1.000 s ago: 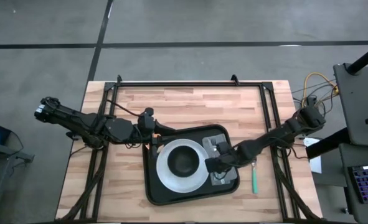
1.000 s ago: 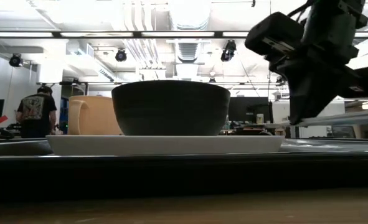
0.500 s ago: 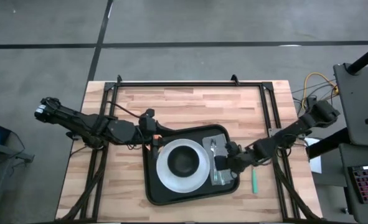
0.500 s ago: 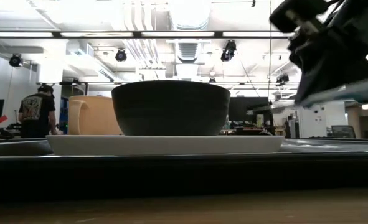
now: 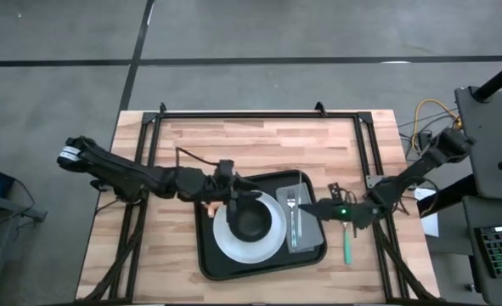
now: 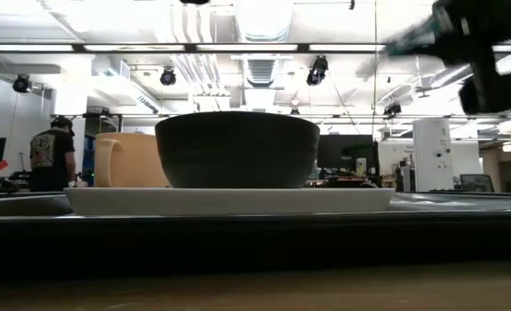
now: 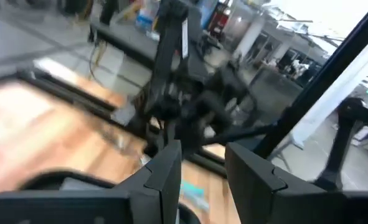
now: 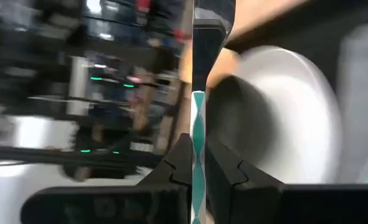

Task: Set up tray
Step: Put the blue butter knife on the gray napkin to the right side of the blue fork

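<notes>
text: none legible | labels: none | signs: none

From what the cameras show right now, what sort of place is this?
Probably a robotics lab or workshop: exposed ceiling ducts hang overhead, a wooden workbench stands on bare concrete, and a person walks among equipment in the background.

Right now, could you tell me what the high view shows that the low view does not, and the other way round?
Only the high view shows the fork on the grey napkin, the green-handled utensil on the table, and the left gripper over the tray. Only the low view shows a person in the room behind. Both show the dark bowl on the white plate.
</notes>
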